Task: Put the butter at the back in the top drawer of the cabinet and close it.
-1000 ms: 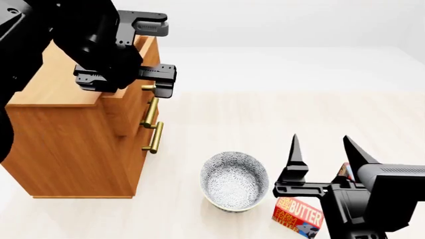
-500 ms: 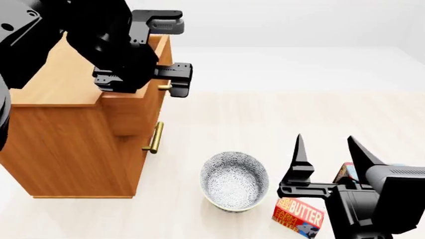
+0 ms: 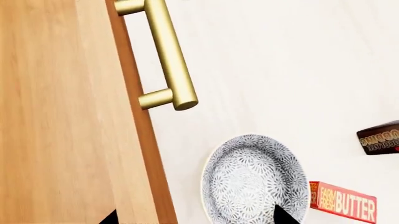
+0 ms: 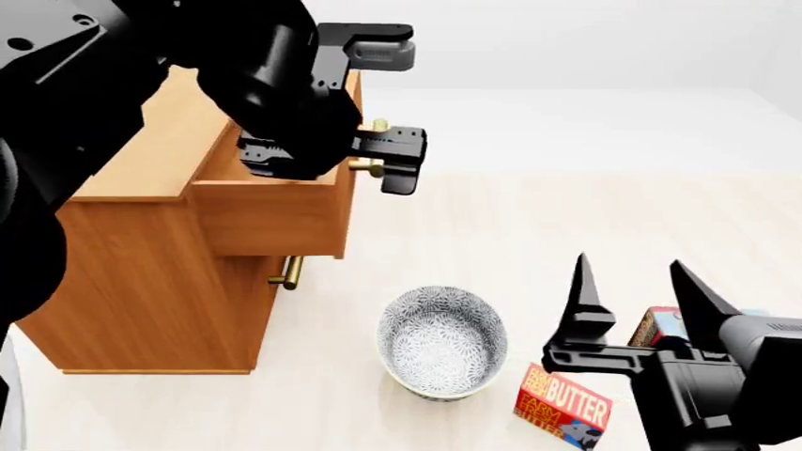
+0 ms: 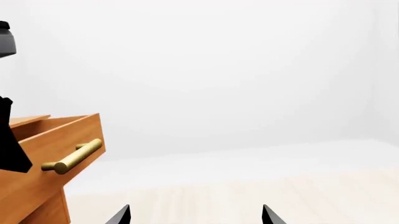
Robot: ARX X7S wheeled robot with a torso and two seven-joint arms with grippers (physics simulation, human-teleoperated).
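The butter (image 4: 564, 404) lies flat on the floor to the right of the bowl, and the left wrist view shows the butter (image 3: 343, 203) too. The cabinet (image 4: 138, 282) stands at the left with its top drawer (image 4: 269, 216) pulled well out. My left gripper (image 4: 404, 108) is open at that drawer's front, by its brass handle (image 4: 370, 167). In the wrist view the left gripper (image 3: 194, 217) has one fingertip over the wood and the other over the bowl. My right gripper (image 4: 633, 265) hangs open and empty above the butter, facing the far wall.
A patterned bowl (image 4: 441, 343) sits on the floor between cabinet and butter. A dark chocolate pudding box (image 3: 380, 137) lies beyond the butter, partly hidden behind my right arm. A lower drawer's brass handle (image 4: 288, 272) sticks out under the open drawer.
My left gripper has moved right and the top drawer has slid further out with it. My right gripper has shifted slightly right and down.
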